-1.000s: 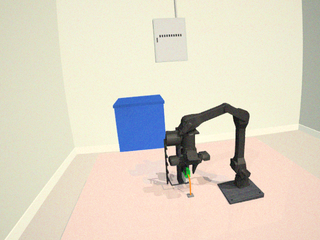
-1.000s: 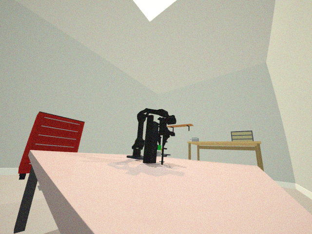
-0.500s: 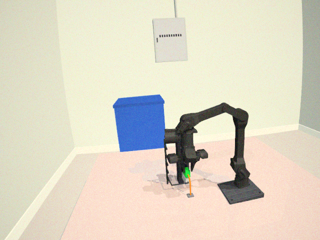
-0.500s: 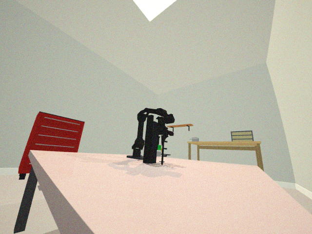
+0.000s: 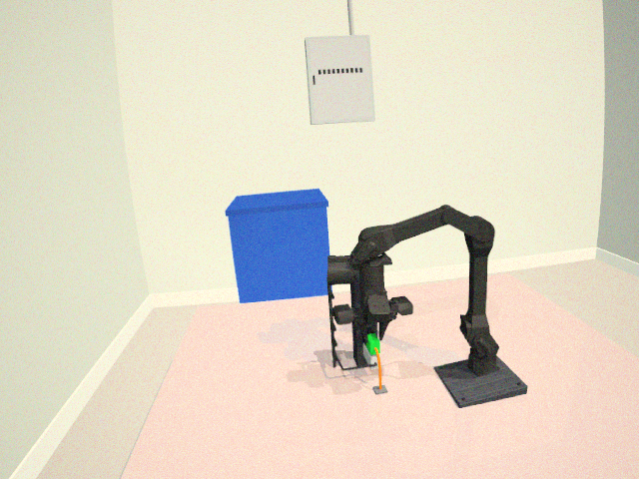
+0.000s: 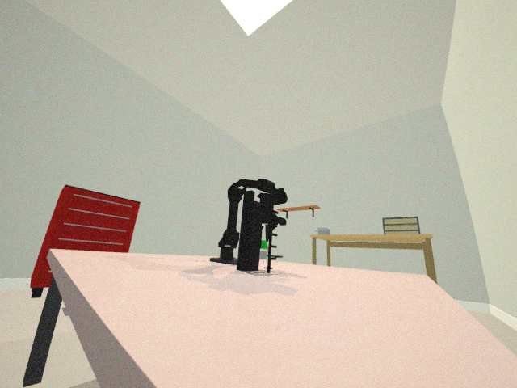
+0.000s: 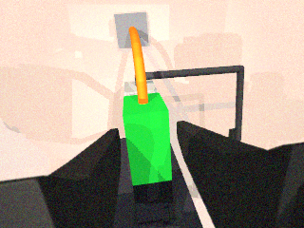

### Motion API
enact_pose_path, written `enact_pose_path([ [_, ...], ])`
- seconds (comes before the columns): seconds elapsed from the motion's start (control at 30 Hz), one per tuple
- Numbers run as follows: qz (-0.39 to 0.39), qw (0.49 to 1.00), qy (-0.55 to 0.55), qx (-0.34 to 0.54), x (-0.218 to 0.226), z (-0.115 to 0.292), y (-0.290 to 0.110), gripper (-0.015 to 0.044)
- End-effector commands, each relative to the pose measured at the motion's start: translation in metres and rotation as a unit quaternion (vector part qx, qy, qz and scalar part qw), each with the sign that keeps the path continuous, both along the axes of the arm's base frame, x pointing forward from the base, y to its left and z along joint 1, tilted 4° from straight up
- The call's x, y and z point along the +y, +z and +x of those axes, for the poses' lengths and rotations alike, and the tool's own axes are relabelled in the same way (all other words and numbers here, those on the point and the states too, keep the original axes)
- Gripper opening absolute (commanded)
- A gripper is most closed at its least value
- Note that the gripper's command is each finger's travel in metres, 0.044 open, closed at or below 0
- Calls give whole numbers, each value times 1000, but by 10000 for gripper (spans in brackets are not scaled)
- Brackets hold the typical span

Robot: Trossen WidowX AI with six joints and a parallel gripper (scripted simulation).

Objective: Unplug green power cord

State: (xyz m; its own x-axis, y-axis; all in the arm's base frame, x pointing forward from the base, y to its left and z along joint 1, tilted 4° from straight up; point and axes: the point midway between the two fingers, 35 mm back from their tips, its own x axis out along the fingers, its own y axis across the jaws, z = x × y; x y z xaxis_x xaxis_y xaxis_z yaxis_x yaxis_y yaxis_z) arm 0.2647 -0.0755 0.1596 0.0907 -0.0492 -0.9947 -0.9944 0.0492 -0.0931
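Observation:
The green plug (image 5: 372, 343) (image 6: 263, 244) (image 7: 147, 142) sits low against the upright black power strip (image 5: 356, 309) (image 6: 248, 234); how deep it is seated is hidden. Its orange cord (image 5: 380, 371) (image 7: 139, 62) runs down to a small grey plate (image 5: 379, 390) (image 7: 123, 33) on the table. My gripper (image 7: 148, 132) is partly open, pointing down. In the wrist view its fingers stand on either side of the plug, with a narrow gap at each side. In the top view it is just above the plug.
A thin black wire frame (image 5: 332, 329) (image 6: 269, 250) (image 7: 199, 72) stands beside the strip. A pale block (image 5: 370, 356) (image 6: 262, 254) is under the plug. A blue cabinet (image 5: 281, 252), a red drawer chest (image 6: 94, 221) and a wooden table (image 6: 376, 238) stand farther off.

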Motion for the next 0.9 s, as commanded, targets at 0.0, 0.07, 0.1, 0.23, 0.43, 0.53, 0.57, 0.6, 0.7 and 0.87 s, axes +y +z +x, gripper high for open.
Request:
enact_pose_path([
  [0.0, 2, 1000, 2, 1, 0, 0, -6, 160],
  [0.07, 2, 1000, 2, 1, 0, 0, -8, 160],
  [0.1, 2, 1000, 2, 1, 0, 0, -9, 160],
  [0.23, 0, 1000, 0, 2, 0, 0, -6, 81],
  [0.43, 0, 1000, 0, 2, 0, 0, -6, 22],
  [0.53, 0, 1000, 0, 2, 0, 0, -6, 2],
  [0.57, 0, 1000, 0, 2, 0, 0, -6, 0],
  [0.6, 0, 1000, 0, 2, 0, 0, -6, 0],
  [0.7, 1, 1000, 0, 2, 4, 1, -6, 0],
  [0.87, 1, 1000, 0, 1, 12, 2, -7, 0],
])
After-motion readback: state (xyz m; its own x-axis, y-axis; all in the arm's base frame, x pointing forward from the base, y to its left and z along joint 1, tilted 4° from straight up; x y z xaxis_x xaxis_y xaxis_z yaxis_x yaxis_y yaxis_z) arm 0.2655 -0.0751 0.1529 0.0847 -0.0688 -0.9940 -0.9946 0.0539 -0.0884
